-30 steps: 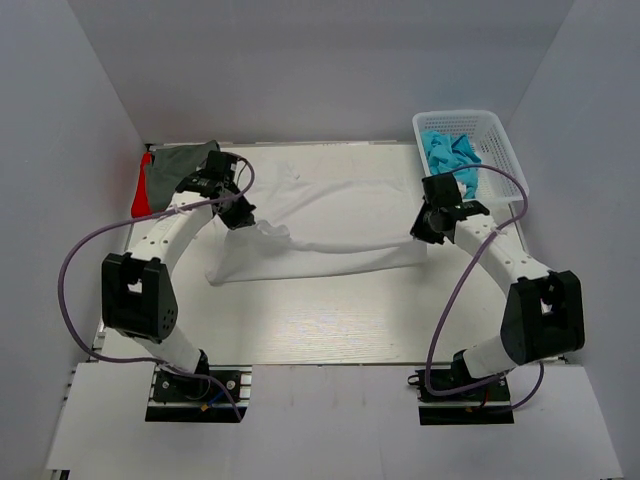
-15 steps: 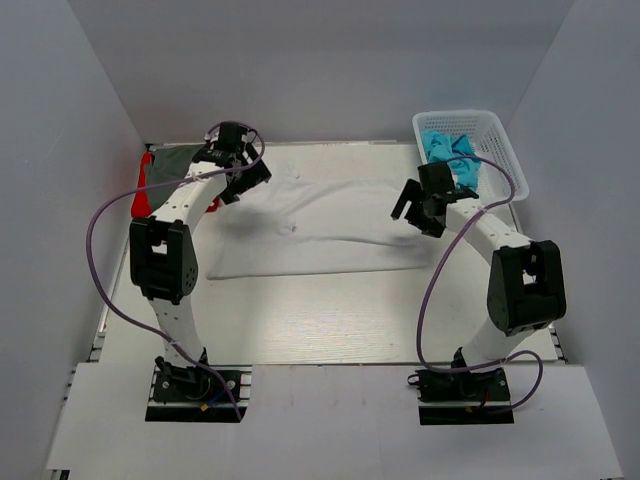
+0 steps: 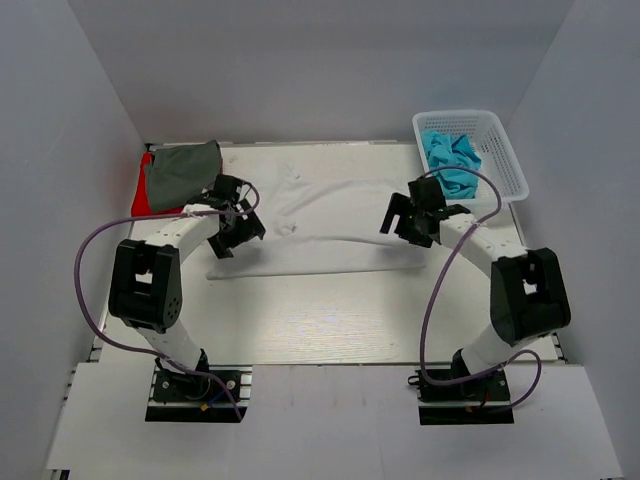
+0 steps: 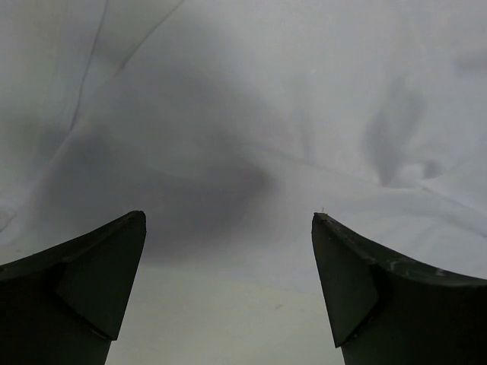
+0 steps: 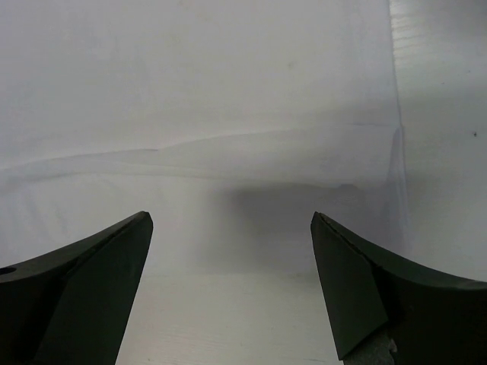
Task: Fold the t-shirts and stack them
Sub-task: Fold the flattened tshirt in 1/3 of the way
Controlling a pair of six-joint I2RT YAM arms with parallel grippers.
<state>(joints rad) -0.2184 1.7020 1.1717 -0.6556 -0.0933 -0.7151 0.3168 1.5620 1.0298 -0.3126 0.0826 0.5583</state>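
A white t-shirt (image 3: 330,215) lies spread across the middle of the table. My left gripper (image 3: 232,238) hovers open over the shirt's left near part, nothing between its fingers. In the left wrist view the open left gripper (image 4: 228,220) frames wrinkled white cloth (image 4: 266,114). My right gripper (image 3: 402,220) hovers open over the shirt's right end. The right wrist view shows the right gripper (image 5: 232,220) empty above the shirt (image 5: 228,99) near its hem. A dark grey t-shirt (image 3: 182,172) lies on a red one (image 3: 142,197) at the far left. Turquoise t-shirts (image 3: 450,162) lie in the left part of the basket.
The white mesh basket (image 3: 497,140) stands at the far right corner. Bare tabletop (image 3: 330,315) stretches between the shirt's near edge and the arm bases. Grey walls enclose the table on three sides. Purple cables loop from both arms.
Both grippers, shut on the white shirt a second ago, have opened and let it go. The arms swung toward the far side, then came back over the shirt, which now lies flatter.
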